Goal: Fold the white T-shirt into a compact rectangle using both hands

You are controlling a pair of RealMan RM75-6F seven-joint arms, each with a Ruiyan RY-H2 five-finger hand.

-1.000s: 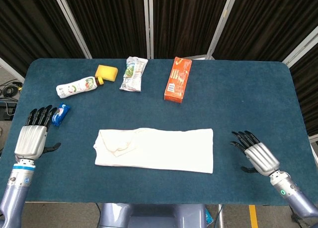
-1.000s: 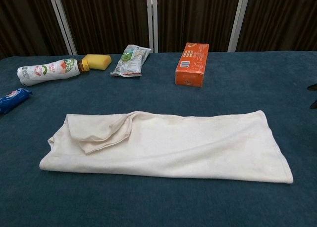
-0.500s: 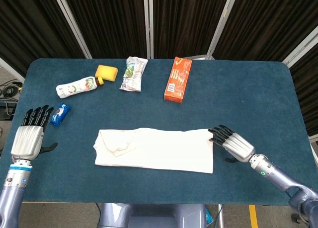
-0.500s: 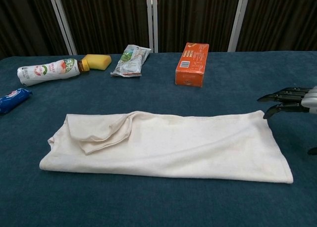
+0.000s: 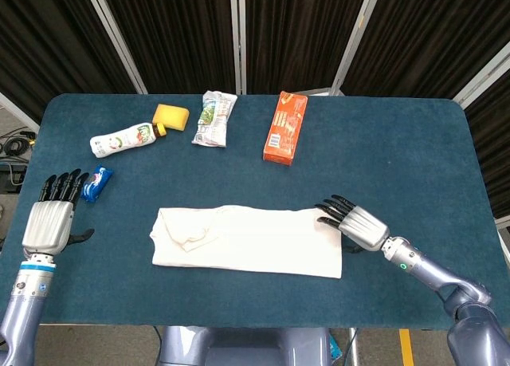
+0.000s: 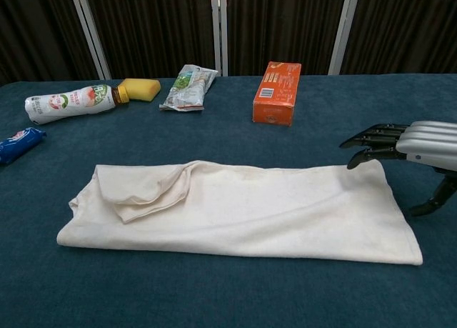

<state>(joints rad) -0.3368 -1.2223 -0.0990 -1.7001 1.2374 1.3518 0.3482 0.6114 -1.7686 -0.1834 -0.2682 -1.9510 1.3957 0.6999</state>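
White T-shirt (image 5: 247, 240) lies mid-desk, long axis running left-right. Right hand (image 5: 351, 220), released with fingers spread, hovers at its right end; left hand (image 5: 49, 218), also empty, sits well apart.

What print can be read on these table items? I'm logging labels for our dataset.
None reads clearly.
Orange box: print too small.
White bottle: label blurred.
Snack packet: graphics only, text unreadable.
Blue wrapper: white marks, illegible.
White T-shirt: no print visible.
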